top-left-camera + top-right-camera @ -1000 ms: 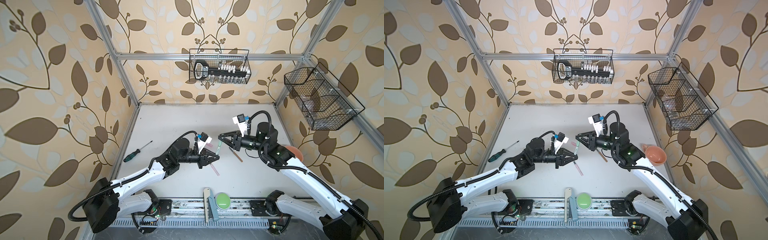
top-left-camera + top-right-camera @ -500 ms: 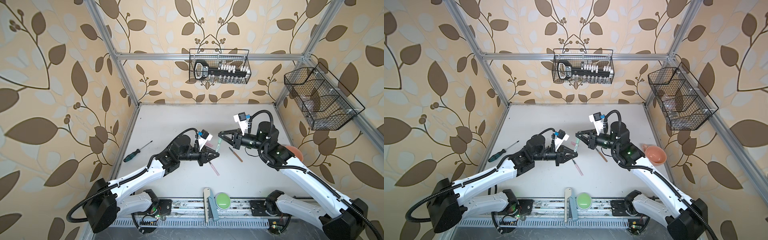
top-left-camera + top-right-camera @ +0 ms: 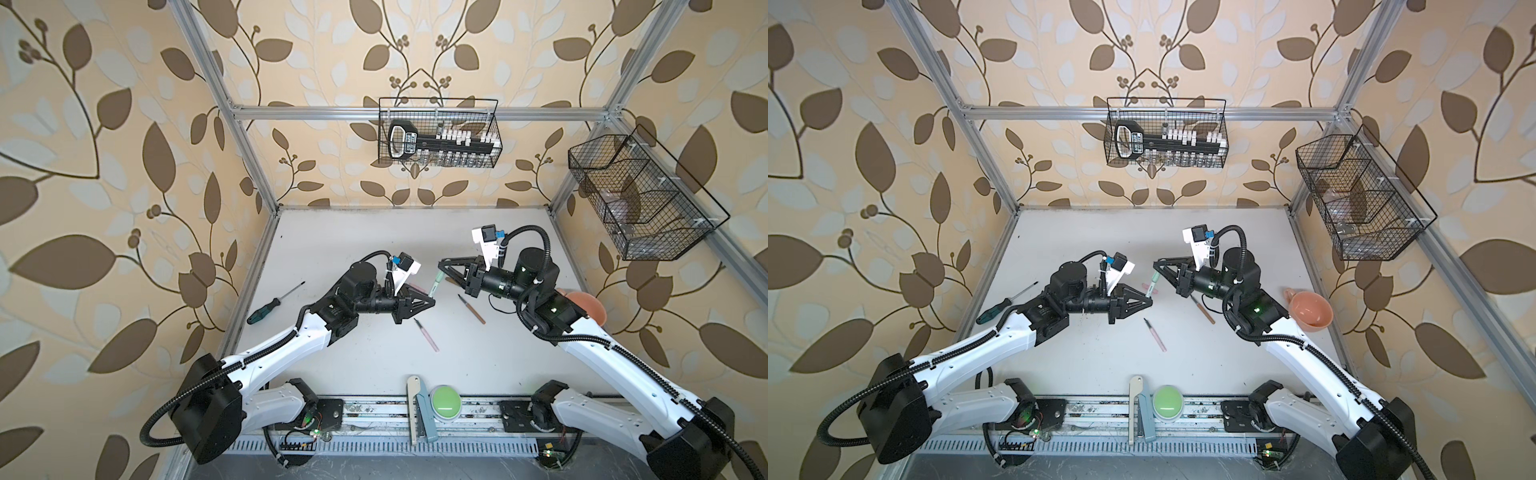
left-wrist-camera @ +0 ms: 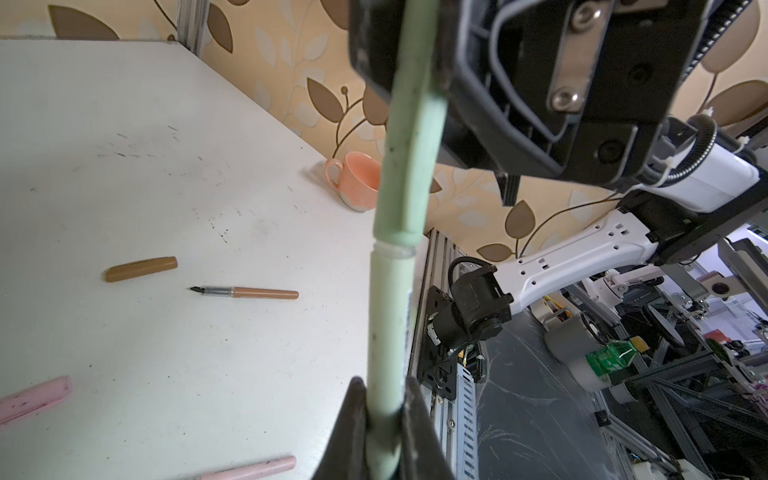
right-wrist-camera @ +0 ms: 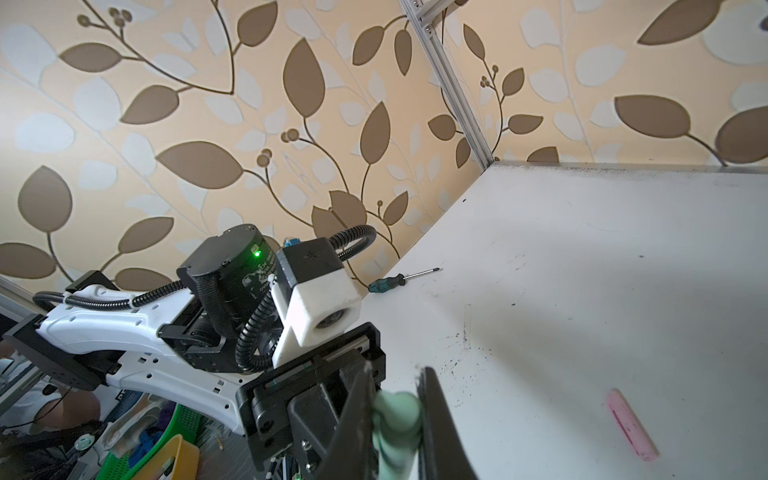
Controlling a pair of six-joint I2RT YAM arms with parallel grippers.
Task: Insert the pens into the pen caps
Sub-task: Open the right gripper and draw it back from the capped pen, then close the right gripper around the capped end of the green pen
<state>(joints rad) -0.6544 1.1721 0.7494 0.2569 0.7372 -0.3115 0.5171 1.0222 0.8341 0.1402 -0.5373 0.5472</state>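
Clenching green pen (image 4: 388,332) in left pincer (image 3: 431,301), green cap (image 4: 409,166) in right pincer (image 3: 440,266): press coaxially, closing the seam between pincers.

- Beige wallpaper (image 3: 104,174) with brown leaves covers the walls.
- Aluminium frame (image 3: 316,112) lines the corners.
- White, scuffed counter (image 3: 374,241).
- Wire baskets (image 3: 438,137) hang on two walls.

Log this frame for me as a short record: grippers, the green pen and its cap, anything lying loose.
Left gripper: shut on green pen
Right gripper: shut on green cap
Green pair: in the air, cap over the pen's tip, thin clear ring showing at the joint
Lying loose: pink pen, pink cap, brown pen, brown cap, all apart
Other: screwdriver, orange cup
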